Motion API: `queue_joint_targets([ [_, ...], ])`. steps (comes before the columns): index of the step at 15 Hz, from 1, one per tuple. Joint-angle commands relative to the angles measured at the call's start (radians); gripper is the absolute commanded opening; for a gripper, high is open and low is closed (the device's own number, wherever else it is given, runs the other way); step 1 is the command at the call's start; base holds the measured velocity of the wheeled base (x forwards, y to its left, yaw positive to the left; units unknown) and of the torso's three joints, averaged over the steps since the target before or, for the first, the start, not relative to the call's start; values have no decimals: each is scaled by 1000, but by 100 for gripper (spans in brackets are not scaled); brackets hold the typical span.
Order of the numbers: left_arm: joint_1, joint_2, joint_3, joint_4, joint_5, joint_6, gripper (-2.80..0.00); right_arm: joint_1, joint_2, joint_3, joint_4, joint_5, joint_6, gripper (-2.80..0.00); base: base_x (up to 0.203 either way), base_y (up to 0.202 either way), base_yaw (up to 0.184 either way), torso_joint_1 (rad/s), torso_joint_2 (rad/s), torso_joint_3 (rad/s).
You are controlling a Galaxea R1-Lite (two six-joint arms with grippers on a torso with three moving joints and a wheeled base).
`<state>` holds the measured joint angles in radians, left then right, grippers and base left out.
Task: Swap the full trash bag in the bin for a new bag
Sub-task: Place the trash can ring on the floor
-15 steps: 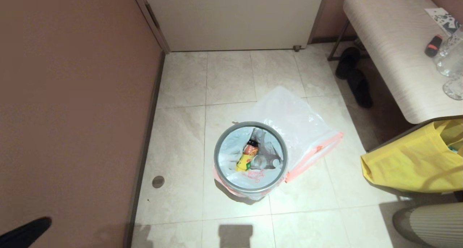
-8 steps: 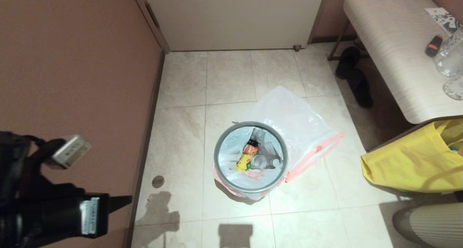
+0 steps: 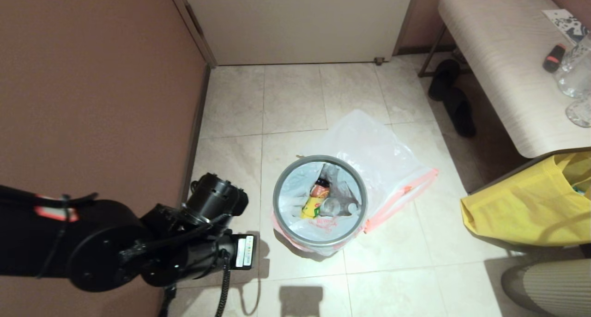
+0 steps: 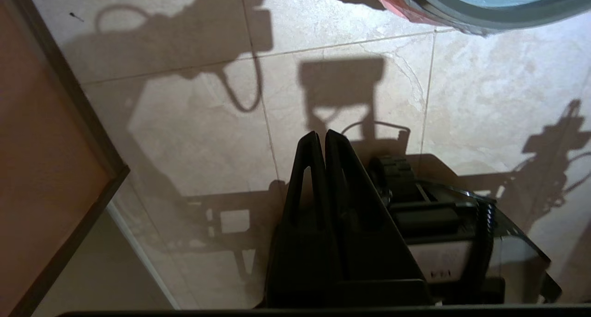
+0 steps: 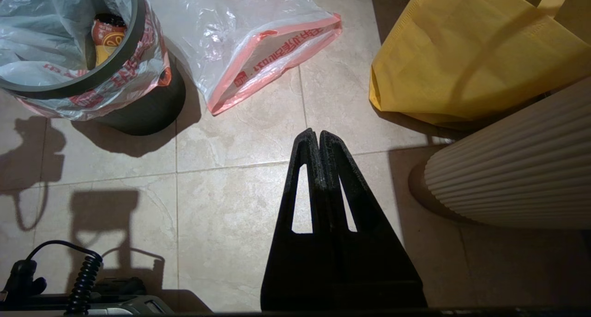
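The bin [image 3: 276, 200] stands on the tiled floor, its grey hoop rim clamping the full trash bag [image 3: 295, 187], whose pink hem hangs outside. A yellow-labelled bottle [image 3: 316, 199] lies among the rubbish. The new bag [image 3: 383, 155] lies flat on the floor behind and right of the bin. My left arm [image 3: 194, 243] reaches in low to the bin's left. The left gripper [image 4: 322, 133] is shut and empty over bare tiles, with the bin's rim [image 4: 485, 23] a short way beyond. The right gripper [image 5: 316, 131] is shut and empty, short of the new bag [image 5: 240, 26] and the bin [image 5: 147, 109].
A brown wall [image 3: 92, 100] closes the left side and a white door [image 3: 300, 21] the back. At right stand a table [image 3: 498, 67] with glassware, black slippers [image 3: 455, 100], a yellow tote [image 3: 526, 206] and a ribbed cream object [image 3: 549, 284].
My left arm has swung in from the lower left edge of the head view and now sits close to the bin's left side. The bin and bags have not moved.
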<state>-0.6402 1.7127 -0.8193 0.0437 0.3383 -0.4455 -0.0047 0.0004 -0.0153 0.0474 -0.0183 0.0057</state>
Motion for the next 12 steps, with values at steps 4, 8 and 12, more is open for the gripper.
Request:
queue_joint_targets([
  [4,24,243,-43,-121,7,-4,0,0,0,0,0,0,-1,-280,0,0,0,0,0,0],
  [8,40,295,-131,-130,8,-13,0,0,0,0,0,0,0,-280,0,0,0,0,0,0],
  [12,38,335,-181,-237,49,-11,0,0,0,0,0,0,0,-280,0,0,0,0,0,0],
])
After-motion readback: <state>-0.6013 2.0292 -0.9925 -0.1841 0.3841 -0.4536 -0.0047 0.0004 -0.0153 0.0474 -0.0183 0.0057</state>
